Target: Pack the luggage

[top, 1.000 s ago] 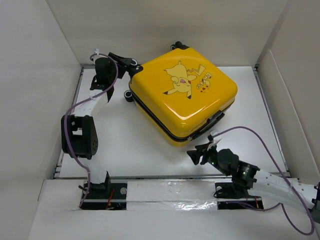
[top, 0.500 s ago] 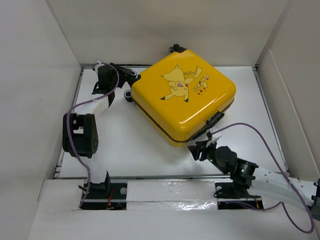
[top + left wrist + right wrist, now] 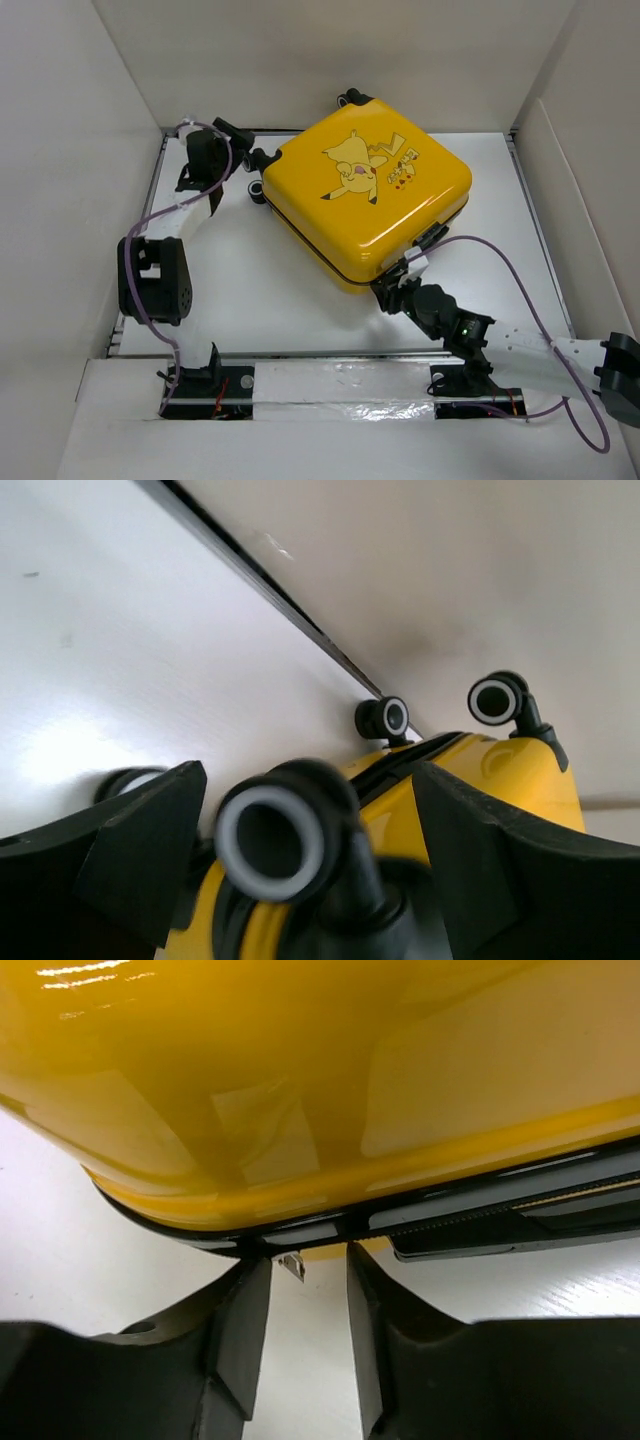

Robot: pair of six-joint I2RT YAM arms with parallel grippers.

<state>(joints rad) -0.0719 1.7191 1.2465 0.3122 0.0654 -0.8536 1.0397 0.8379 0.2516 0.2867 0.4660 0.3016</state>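
Observation:
The luggage [image 3: 370,195] is a closed yellow hard-shell suitcase lying flat, Pikachu print up, at the back middle of the table. My left gripper [image 3: 252,160] is at its far-left corner. In the left wrist view it [image 3: 310,785] is open, with a black wheel [image 3: 272,842] between its jaws. My right gripper [image 3: 385,290] is at the suitcase's near corner. In the right wrist view it [image 3: 308,1260] is open a narrow gap, its tips against the black zipper band [image 3: 470,1222]. A small metal zipper pull [image 3: 293,1264] hangs between the jaws, not pinched.
White enclosure walls [image 3: 80,120] stand close on the left, back and right. A dark rail [image 3: 260,575] runs along the table's back edge. Two more suitcase wheels [image 3: 495,700] stick out by the back wall. Purple cables loop off both arms.
The suitcase has turned slightly. My right gripper has moved forward up to its near corner. My left gripper has drawn back and dropped beside the corner wheel.

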